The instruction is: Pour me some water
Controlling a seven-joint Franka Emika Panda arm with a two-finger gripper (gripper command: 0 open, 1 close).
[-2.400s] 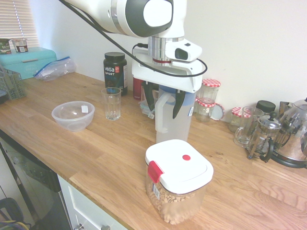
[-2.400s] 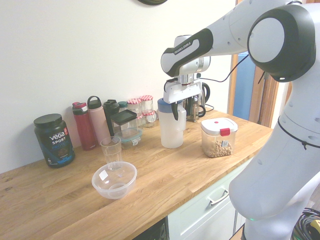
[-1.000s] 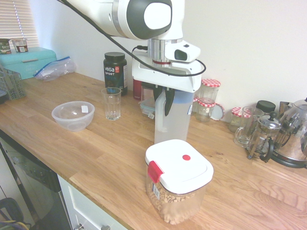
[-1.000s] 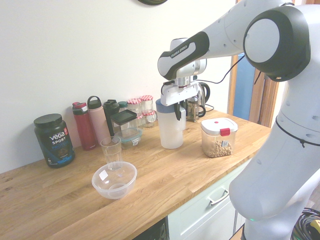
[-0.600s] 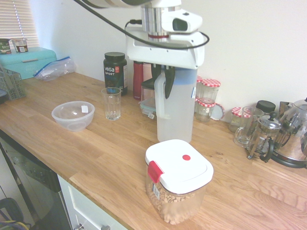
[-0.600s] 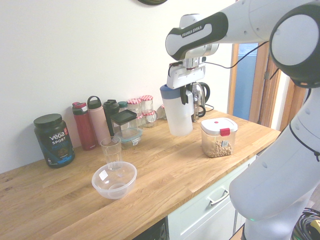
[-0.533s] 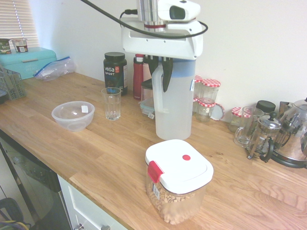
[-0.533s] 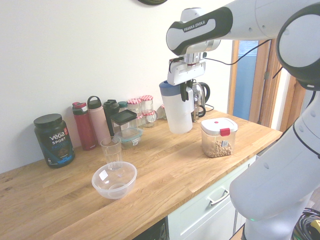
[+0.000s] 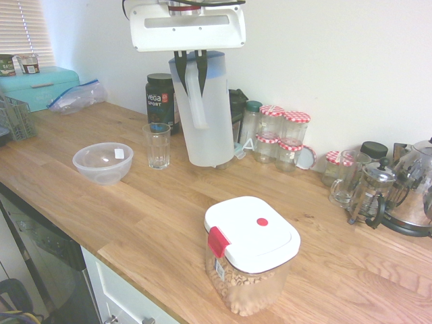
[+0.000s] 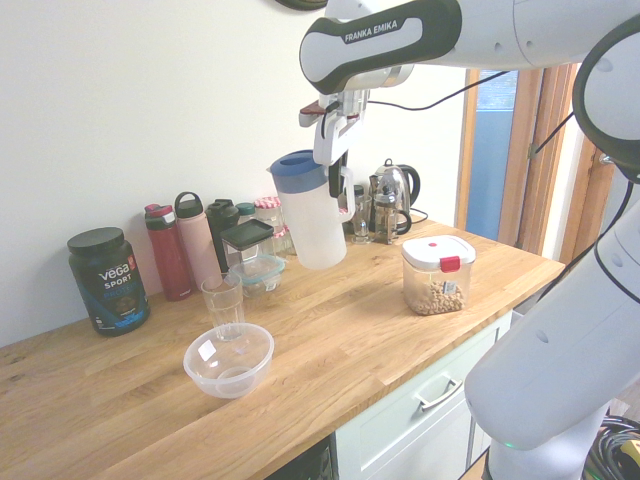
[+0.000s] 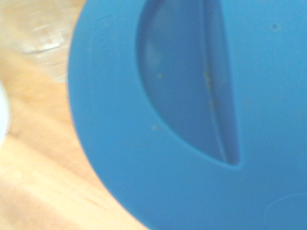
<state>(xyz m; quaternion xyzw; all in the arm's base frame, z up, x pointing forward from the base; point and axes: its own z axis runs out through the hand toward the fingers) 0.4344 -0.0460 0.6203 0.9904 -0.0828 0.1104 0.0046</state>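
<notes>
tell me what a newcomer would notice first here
First, probably the frosted pitcher with its blue lid, hanging tilted above the counter, its handle in the gripper. Next, the white-lidded tub of beige pieces near the counter's front edge, and the tall clear glass beside the plastic bowl.

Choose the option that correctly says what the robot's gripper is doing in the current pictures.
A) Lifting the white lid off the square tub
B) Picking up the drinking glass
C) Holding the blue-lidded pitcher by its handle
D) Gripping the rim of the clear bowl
C, because the gripper is closed on the handle of the pitcher, which hangs tilted above the counter.
</notes>
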